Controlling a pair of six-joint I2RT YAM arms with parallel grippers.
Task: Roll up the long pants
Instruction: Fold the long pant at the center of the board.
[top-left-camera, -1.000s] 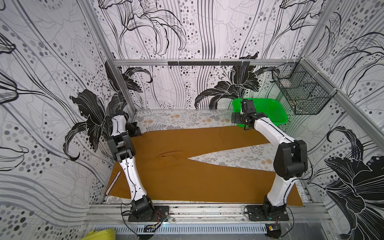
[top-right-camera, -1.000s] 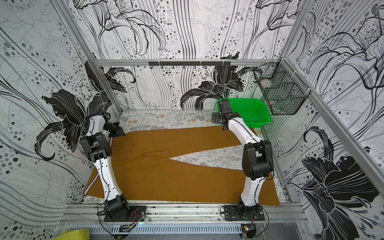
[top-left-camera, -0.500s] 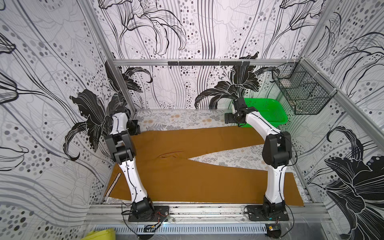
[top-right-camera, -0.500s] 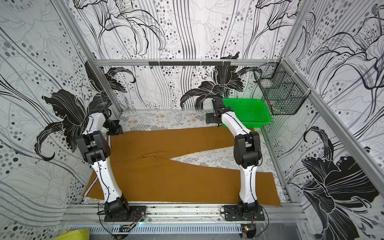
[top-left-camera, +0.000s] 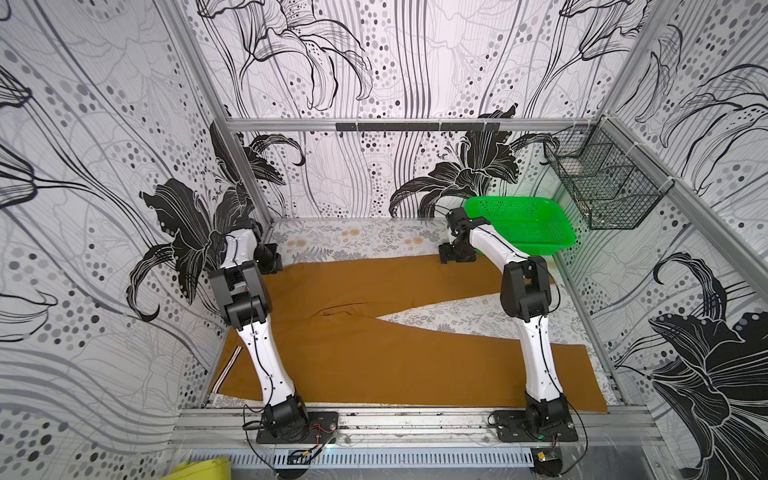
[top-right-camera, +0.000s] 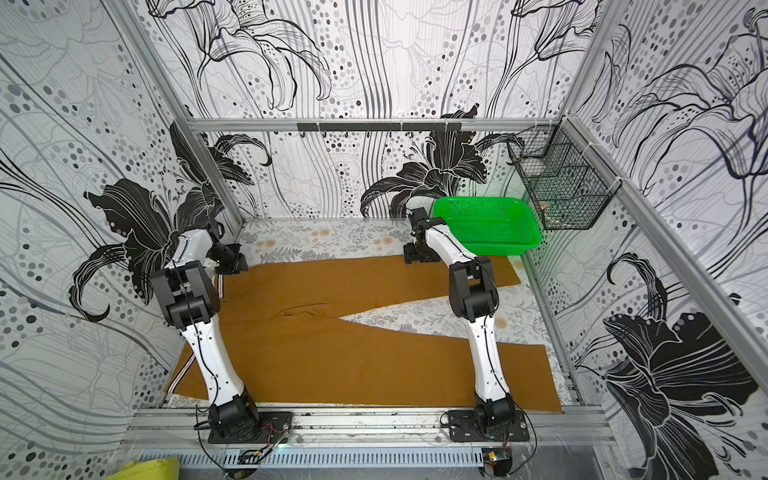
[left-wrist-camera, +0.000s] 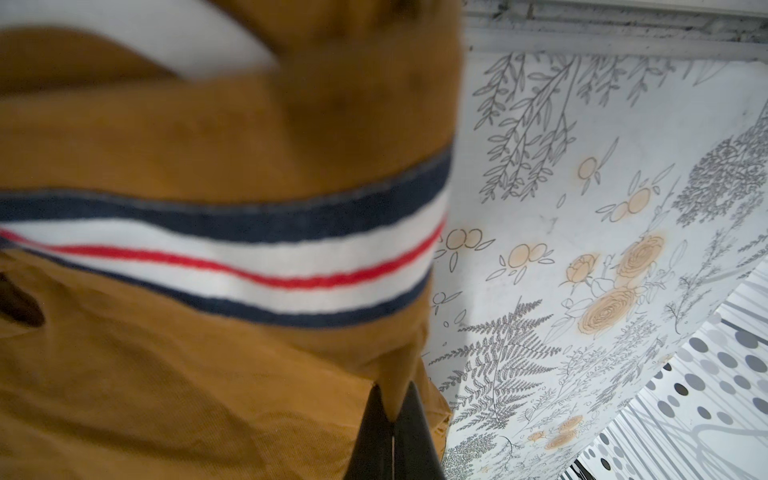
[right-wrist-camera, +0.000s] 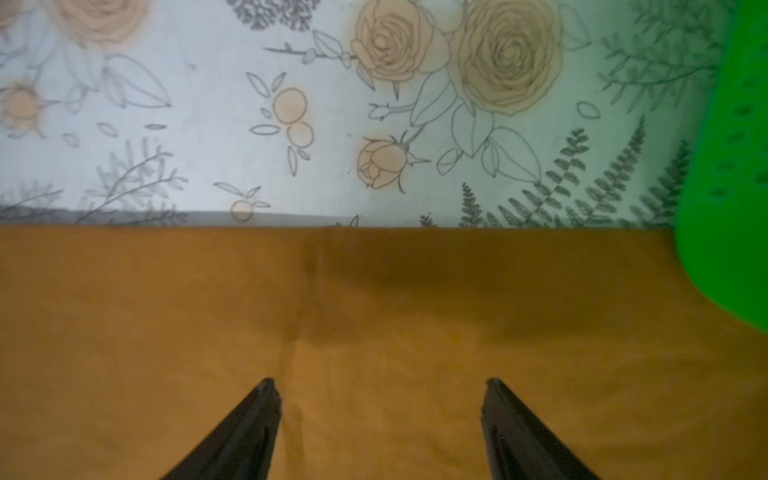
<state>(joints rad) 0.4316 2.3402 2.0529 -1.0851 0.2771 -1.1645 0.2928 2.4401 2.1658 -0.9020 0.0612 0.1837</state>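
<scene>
the long pants (top-left-camera: 374, 361) lie flat and spread out on the flowered table cover (top-left-camera: 374, 239), as both top views show. the waist is at the left side and the two legs go to the right, opening from each other like a narrow v. the near leg reaches almost to the front right corner. the far leg ends near the green basket (top-left-camera: 519, 224). a wire basket (top-left-camera: 602, 187) hangs on the right wall, well apart from the cloth.

the left gripper (top-left-camera: 270, 262) is at the far corner of the waist. in the left wrist view its fingers (left-wrist-camera: 415, 440) are pressed together and a fold of the brown cloth is pinched between them. the striped waistband (left-wrist-camera: 249, 257), white with red and dark blue lines, is turned up beside them and looks a little blurred.

the right gripper (right-wrist-camera: 380, 384) is low over the far leg, close to its far edge and just beside the green basket. its jaws stand wide apart with only flat cloth between them, and nothing is held. whether the tips touch the cloth i cannot tell
</scene>
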